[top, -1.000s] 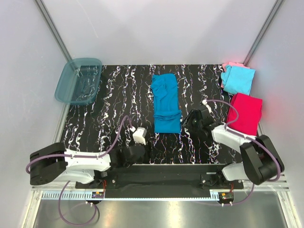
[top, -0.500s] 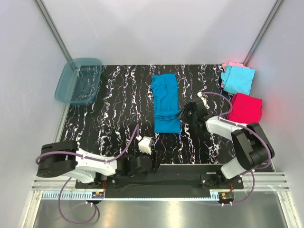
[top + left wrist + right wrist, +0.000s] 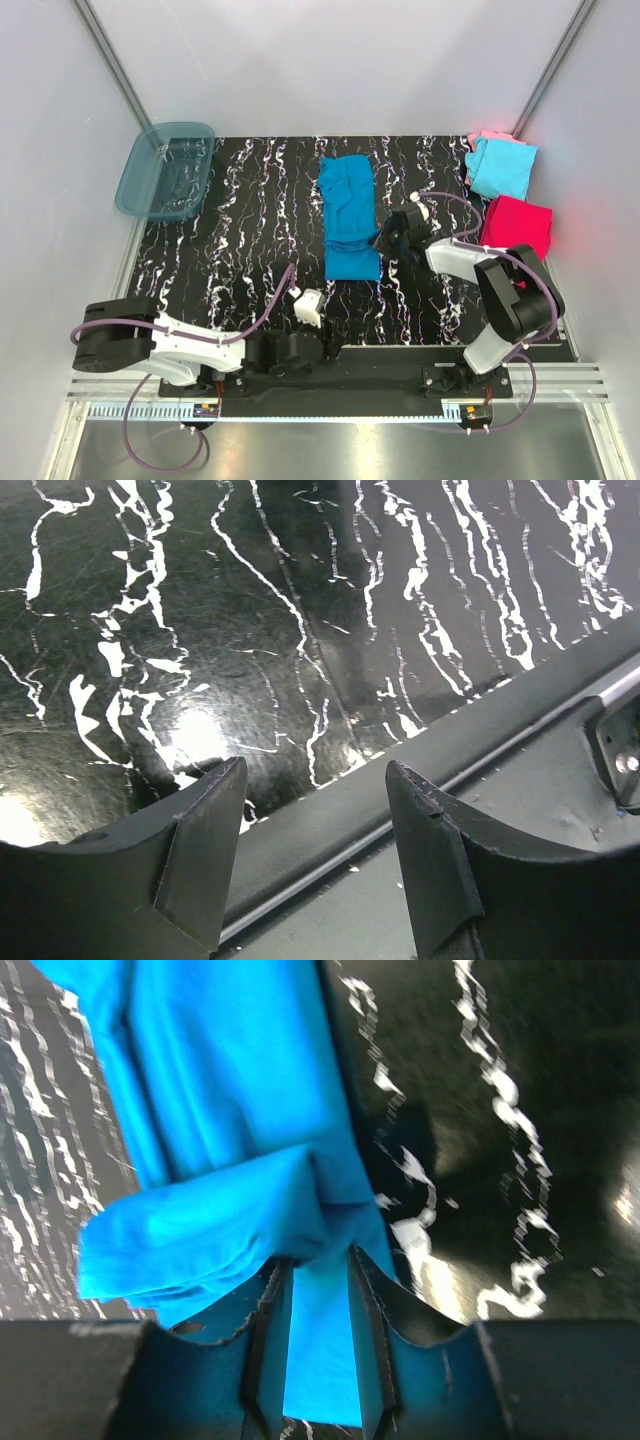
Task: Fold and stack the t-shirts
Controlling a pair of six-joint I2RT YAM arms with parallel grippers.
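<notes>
A large teal-blue t-shirt (image 3: 349,215) lies folded into a long strip at the middle of the table. My right gripper (image 3: 384,240) is at its right edge, low on the table. In the right wrist view the fingers (image 3: 268,1310) stand close together with a raised fold of the teal-blue t-shirt (image 3: 230,1140) not yet pinched between them at my right gripper (image 3: 318,1260). At the back right a light cyan t-shirt (image 3: 503,168) lies on a pale pink one (image 3: 485,137), and a magenta-red t-shirt (image 3: 520,225) lies just in front. My left gripper (image 3: 310,350) (image 3: 315,770) hangs open and holds nothing, over the table's near edge.
A translucent teal plastic tub (image 3: 165,170) sits at the back left corner, partly off the black marbled table (image 3: 240,230). The metal rail (image 3: 420,815) of the arm mount runs along the near edge. White walls close in the back and sides.
My right gripper has slid left onto the teal-blue t-shirt's right edge and its jaws have narrowed at the cloth. My left arm has swung right, toward the near edge.
</notes>
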